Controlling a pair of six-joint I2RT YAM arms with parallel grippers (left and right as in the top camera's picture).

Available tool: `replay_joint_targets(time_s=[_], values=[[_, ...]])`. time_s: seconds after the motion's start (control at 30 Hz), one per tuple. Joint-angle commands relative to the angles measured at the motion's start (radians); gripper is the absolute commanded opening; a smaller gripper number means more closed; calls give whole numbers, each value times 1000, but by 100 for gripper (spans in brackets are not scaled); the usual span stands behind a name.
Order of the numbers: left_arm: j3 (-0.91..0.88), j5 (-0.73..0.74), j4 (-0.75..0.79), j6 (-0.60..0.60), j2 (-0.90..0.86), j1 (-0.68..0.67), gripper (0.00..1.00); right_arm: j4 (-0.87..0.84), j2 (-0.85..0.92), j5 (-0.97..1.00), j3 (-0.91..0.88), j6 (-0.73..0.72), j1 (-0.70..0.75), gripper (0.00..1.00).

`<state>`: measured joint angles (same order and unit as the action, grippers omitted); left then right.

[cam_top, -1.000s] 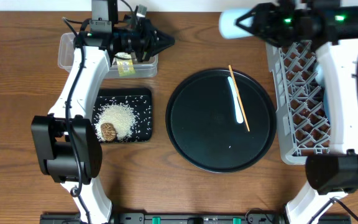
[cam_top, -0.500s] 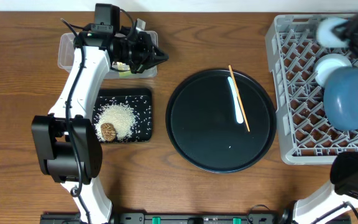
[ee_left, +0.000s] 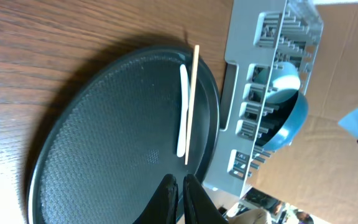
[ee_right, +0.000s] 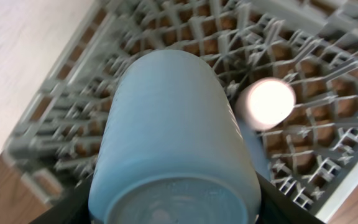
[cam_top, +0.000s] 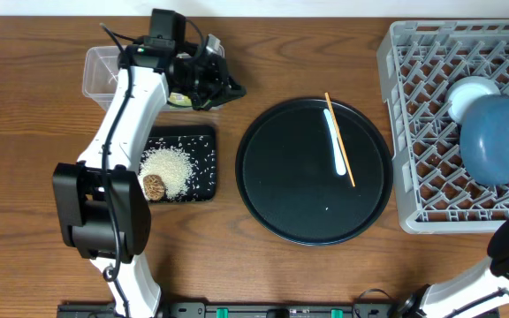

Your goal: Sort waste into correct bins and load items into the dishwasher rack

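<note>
Left fingers (ee_left: 166, 198): pressed together, with nothing between them.
Left gripper (cam_top: 226, 87): it hangs at the right end of the clear tub (cam_top: 100, 71). Whether it is over the tub or just beside it, I cannot tell.
Right fingers (ee_right: 74, 208): one dark finger on each side of the light blue cup (ee_right: 166, 124), closed against its wall.
Right gripper (ee_right: 176, 198): it holds the cup above the rack (ee_right: 185, 31), bottom toward the camera. It is outside the overhead view.
Rack, inside: the dark blue plate (cam_top: 497, 137) leans at the right side. The white bowl (cam_top: 471, 91) is just behind it, partly covered.
Round black tray (cam_top: 290, 177): between the bins and the rack. The white utensil (cam_top: 336, 141) lies on it, and the chopstick (cam_top: 343, 150) is close alongside.
Clear tub, inside: the wrapper (cam_top: 180, 99), half hidden under the left arm.
Black rectangular tray (cam_top: 177, 131): just in front of the tub. It holds a heap of rice (cam_top: 168, 166), some loose grains, and the brown lump (cam_top: 154, 186) touching the heap.
Table (cam_top: 25, 177): brown wood, under everything.
</note>
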<state>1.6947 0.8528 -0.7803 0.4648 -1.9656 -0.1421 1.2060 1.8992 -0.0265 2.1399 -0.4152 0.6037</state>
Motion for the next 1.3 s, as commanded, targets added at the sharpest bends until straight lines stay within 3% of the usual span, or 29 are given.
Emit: replay_joint_targets(time_s=[0.0, 0.23, 0.77, 0.93, 1.0, 1.1, 1.2, 1.27], values=[[11, -32, -6, -48, 20, -21, 8, -19, 60, 33, 4, 20, 24, 19], [11, -122, -42, -80, 20, -54, 8, -118, 151, 34, 4, 20, 30, 22], [11, -133, -41, -89, 20, -61, 8, -227, 292, 50, 4, 20, 23, 36], [11, -133, -42, -91, 20, -61, 8, -223, 312, 64, 4, 20, 23, 72], [11, -133, -42, -91, 20, -61, 8, -222, 312, 79, 4, 21, 23, 97], [11, -133, -42, -91, 20, -61, 9, -215, 312, 93, 4, 21, 24, 99], [11, -133, -42, -91, 20, -61, 17, -203, 311, 93, 7, 20, 24, 99], [11, -133, -42, -91, 20, -63, 29, -181, 309, 82, 25, 20, 22, 99]])
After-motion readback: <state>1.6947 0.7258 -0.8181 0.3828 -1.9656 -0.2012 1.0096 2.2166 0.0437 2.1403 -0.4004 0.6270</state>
